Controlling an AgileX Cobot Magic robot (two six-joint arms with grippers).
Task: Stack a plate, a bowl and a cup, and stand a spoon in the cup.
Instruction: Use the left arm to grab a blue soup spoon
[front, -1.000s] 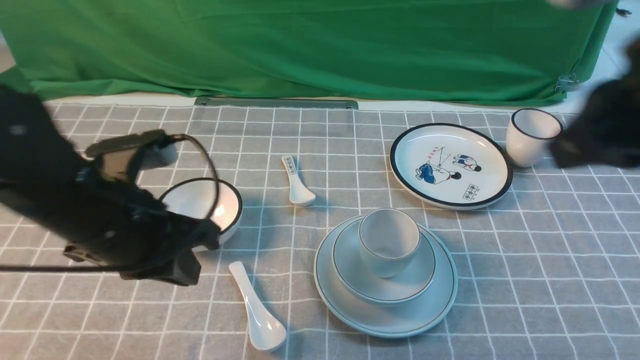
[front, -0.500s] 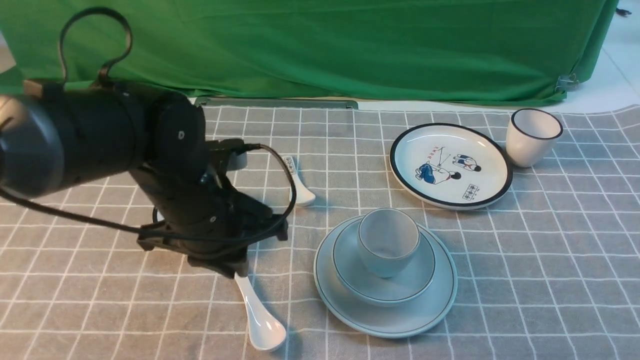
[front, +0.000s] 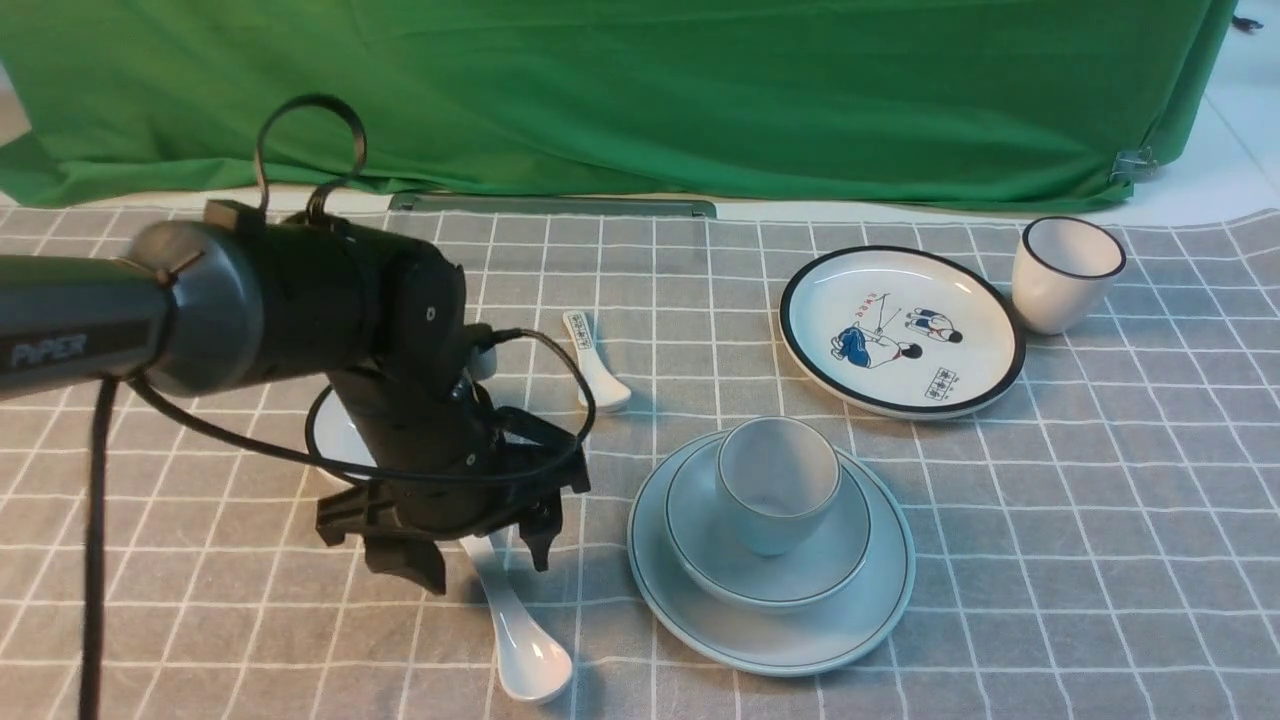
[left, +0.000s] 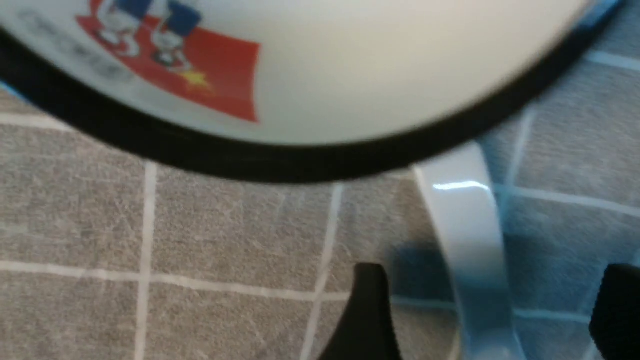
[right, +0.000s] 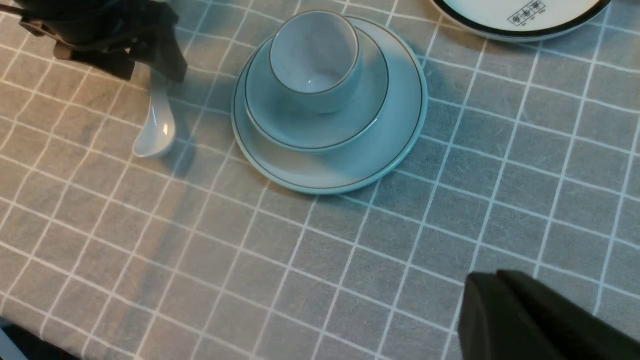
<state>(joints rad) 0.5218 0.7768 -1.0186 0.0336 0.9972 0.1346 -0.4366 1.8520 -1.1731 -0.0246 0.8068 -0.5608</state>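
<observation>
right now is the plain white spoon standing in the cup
No, the spoon lies flat on the cloth, and the cup is empty.

Bright, even light; soft shadows; glare on the spoon (left: 470, 240); left wrist view blurred.

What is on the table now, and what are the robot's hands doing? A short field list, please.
stacked: cup in bowl, bowl on plate
spoon: lying on the cloth, not yet in the cup
left hand: open, straddling the spoon handle
right hand: shut, nothing in it, away from the stack
left to do: stand spoon in cup
</observation>
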